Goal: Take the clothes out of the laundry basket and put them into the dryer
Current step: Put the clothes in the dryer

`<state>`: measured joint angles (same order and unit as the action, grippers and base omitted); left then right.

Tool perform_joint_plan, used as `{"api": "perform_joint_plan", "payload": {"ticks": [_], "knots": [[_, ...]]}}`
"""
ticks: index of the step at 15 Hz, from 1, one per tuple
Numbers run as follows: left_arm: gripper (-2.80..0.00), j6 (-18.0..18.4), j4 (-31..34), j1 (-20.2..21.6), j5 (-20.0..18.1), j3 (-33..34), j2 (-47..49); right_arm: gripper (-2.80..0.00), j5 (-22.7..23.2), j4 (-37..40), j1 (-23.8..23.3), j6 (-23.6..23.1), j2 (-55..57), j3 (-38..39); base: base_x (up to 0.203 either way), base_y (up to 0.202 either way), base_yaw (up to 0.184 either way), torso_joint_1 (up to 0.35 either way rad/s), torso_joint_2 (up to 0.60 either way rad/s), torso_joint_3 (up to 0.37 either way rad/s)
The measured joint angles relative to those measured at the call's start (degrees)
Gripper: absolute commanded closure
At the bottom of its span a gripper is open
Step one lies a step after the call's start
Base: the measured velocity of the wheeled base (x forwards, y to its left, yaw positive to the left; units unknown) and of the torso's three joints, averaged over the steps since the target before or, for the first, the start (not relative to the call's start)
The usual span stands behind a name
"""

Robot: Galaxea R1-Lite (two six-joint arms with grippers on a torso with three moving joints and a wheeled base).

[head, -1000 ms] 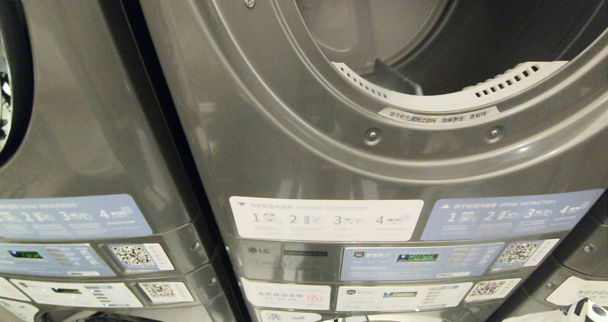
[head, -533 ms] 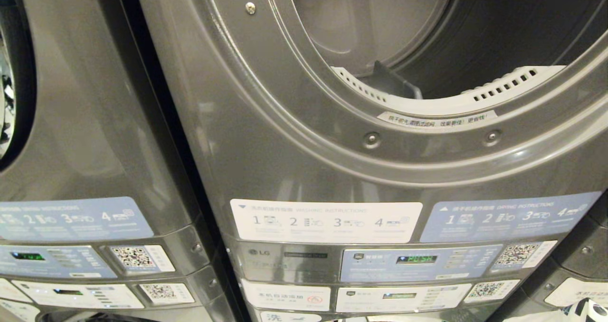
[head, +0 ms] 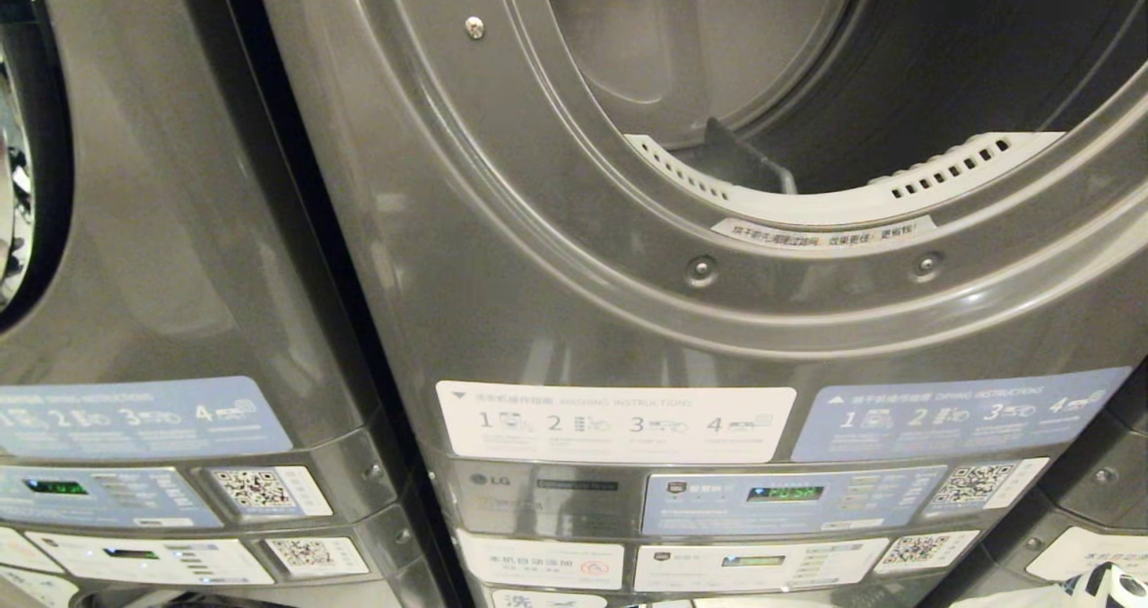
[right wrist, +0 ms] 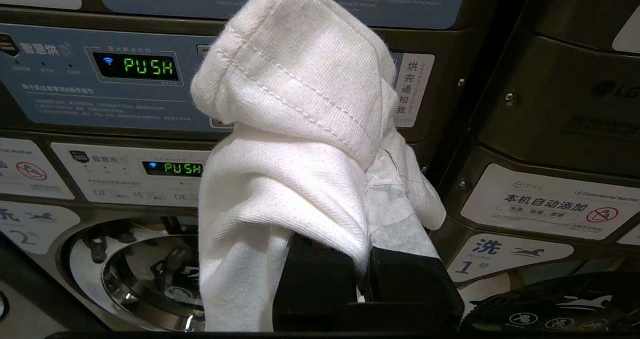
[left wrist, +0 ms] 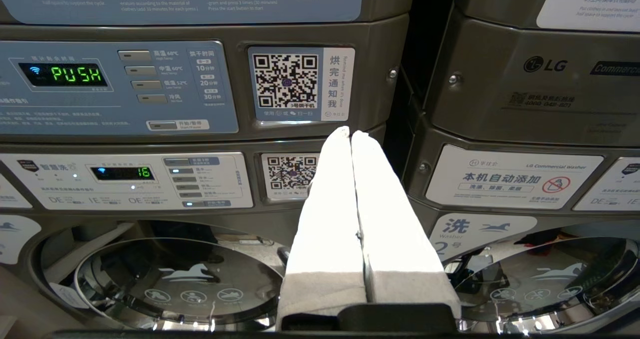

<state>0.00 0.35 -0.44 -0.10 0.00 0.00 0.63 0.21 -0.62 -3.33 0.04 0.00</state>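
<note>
The big grey steel dryer (head: 502, 258) fills the head view, its round door opening (head: 861, 79) wide open and the dark drum behind it looking bare of clothes. Below the opening runs the blue and white control panel strip (head: 789, 496) with a green display. A second grey machine (head: 161, 231) of the same make stands just beside it on the robot's left.

Neither arm shows in the head view. In the right wrist view the right gripper (right wrist: 367, 204) is clamped on a white ribbed cotton garment (right wrist: 295, 129), which drapes over both fingers and hangs in front of the control panels, below the drum opening. The left gripper (left wrist: 351, 136) holds nothing, its two white padded fingers (left wrist: 330, 204) pressed together and pointing at the panels.

The garment looks light, soft and limp; it should fold and sag wherever it is unsupported, so a pinch on a bunched fold or the stitched hem seems the safest hold, and trailing cloth may snag on the door rim.

The laundry basket is not in view, the right fingertips are buried under cloth, and what kind of garment this is cannot be told
</note>
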Motion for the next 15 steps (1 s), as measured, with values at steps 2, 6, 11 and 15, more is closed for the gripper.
{"api": "perform_joint_plan", "payload": {"ticks": [2, 6, 11, 15], "knots": [[0.0, 0.0, -0.02, 0.0, 0.0, 0.0, 0.0, 0.0, -0.15, 0.0, 0.0, 0.75, -0.01, 0.0, 0.0, 0.0, 0.0, 0.058, -0.09, -0.05], [0.0, 0.0, 0.0, 0.0, 0.0, 0.0, 0.0, 0.0, -0.22, 0.0, 0.0, 0.96, 0.0, 0.0, 0.0, 0.0, 0.0, 0.062, -0.13, -0.057], [0.0, 0.0, 0.0, 0.0, 0.0, 0.0, 0.0, 0.0, -0.71, 0.0, 0.0, 2.9, 0.0, 0.0, 0.0, 0.0, 0.0, 0.047, -0.1, -0.048], [0.0, 0.0, -0.02, 0.0, 0.0, 0.0, 0.0, 0.0, -0.73, -0.05, 0.0, 3.04, 0.0, 0.0, 0.0, 0.0, 0.0, 0.0, 0.0, 0.0]]}}
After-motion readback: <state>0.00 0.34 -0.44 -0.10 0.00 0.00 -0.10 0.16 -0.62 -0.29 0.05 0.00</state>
